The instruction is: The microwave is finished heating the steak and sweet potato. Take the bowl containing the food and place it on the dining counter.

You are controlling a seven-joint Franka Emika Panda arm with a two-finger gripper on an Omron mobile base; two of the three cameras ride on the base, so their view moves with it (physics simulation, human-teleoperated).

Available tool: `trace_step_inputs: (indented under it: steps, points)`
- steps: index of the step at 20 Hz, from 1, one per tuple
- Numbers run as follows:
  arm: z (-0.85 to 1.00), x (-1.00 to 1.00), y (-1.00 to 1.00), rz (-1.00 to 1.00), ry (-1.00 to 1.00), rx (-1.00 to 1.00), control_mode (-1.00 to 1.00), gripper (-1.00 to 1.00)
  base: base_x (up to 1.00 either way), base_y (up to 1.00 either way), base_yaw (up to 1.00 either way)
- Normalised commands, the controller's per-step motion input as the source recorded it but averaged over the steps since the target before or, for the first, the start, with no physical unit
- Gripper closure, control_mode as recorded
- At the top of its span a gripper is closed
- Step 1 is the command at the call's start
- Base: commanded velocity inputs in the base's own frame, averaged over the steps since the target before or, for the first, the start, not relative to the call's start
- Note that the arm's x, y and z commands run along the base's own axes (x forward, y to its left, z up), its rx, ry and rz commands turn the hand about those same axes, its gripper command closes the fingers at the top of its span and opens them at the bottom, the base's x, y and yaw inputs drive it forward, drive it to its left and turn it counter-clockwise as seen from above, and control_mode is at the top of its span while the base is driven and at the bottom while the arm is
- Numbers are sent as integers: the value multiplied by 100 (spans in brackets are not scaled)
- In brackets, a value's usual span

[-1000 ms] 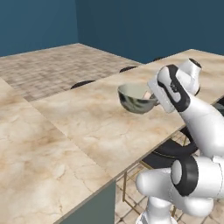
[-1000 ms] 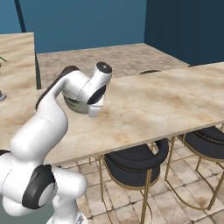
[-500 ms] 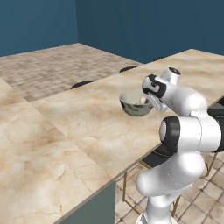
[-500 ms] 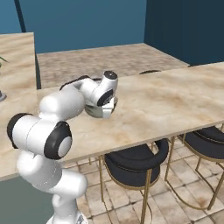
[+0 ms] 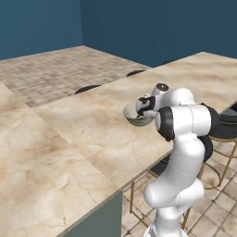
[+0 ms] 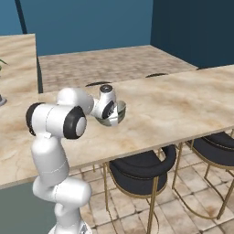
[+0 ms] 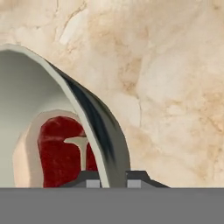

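The gripper [image 7: 106, 175] was clamped on the rim of the bowl [image 5: 136, 115], one finger inside and one outside the wall, with only the very tips of the fingers showing in the hand view. The bowl sat low over the dining counter [image 5: 88, 125] around the middle of its width, but the arm's white wrist covered half of it in both base views, and whether its base touched the slab could not be made out. Inside, the steak [image 7: 59, 151] showed as a dark red patch with a pale fat border, cut off by the bowl wall, and a dark stool [image 6: 141, 167] stood under the counter edge.
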Motion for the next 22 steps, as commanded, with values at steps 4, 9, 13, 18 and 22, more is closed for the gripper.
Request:
trace_step_inputs:
  steps: [4, 9, 13, 18, 22]
  points:
    - [-52, 59, -14, -3, -13, -14, -100, 100, 0, 0, 0]
    - [-44, 54, -25, -4, -3, -7, -100, 100, 0, 0, 0]
    - [-6, 26, -16, -1, 0, 0, -100, 100, 0, 0, 0]
    - [44, -10, 0, -5, 6, 2, -100, -100, 0, 0, 0]
    - [83, -68, 0, -1, 0, 8, -100, -100, 0, 0, 0]
